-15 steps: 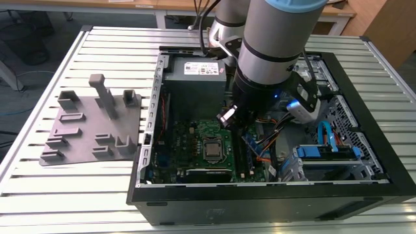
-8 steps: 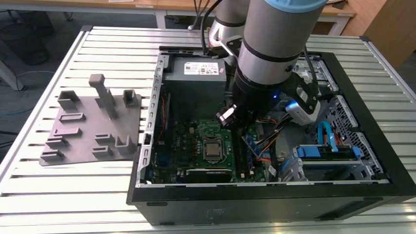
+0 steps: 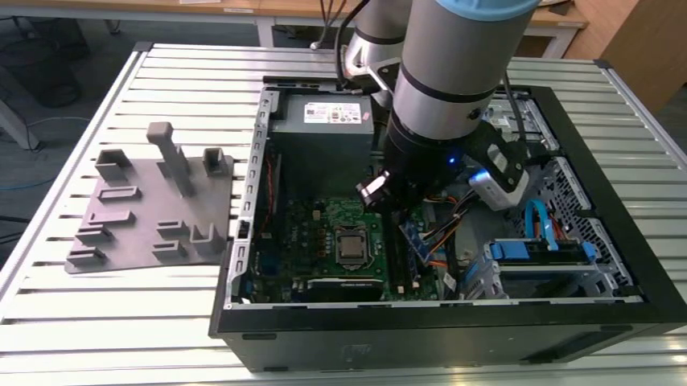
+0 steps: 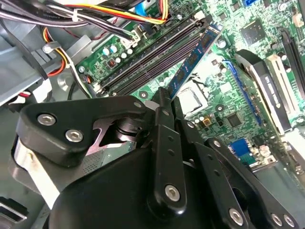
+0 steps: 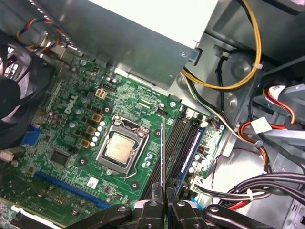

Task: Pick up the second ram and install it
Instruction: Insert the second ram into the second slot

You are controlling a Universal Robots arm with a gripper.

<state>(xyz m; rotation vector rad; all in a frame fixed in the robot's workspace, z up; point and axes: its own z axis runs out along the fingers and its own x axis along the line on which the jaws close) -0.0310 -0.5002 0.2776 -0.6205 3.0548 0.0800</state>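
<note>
Your pincer (image 5: 165,204) is clamped tight on the second ram (image 5: 163,152), with its 2 black fingers (image 5: 152,208) pressed against the board's 2 flat faces and no gap between them. In the first wrist view you see the board edge-on as a thin dark line running out from the fingertips. It lies over the green motherboard (image 5: 71,129), between the processor socket (image 5: 119,148) and the bank of black memory slots (image 5: 177,138). You cannot tell from these views whether its lower edge touches a slot. In the second wrist view the pincer (image 4: 164,98) shows from the other side, and the second ram (image 4: 195,55) stretches away from the fingers (image 4: 162,124) at a slant, showing a face with blue patches. It runs at an angle to the long slots (image 4: 152,52) just beside it. Another memory board (image 5: 191,145) with blue patches stands in 1 of the slots, near the held one but apart from it. Bundles of coloured wires (image 5: 248,71) hang along the case wall on the far side of the slots. In the exterior view your arm (image 3: 446,88) reaches down into the open computer case (image 3: 244,241), which lies on its side on the slatted metal worktop (image 3: 161,322). The grey power supply (image 3: 322,137) sits at the case's far end. The grey fixture (image 3: 150,209) with upright posts rests on the worktop at the exterior view's left, well apart from the arm.
</note>
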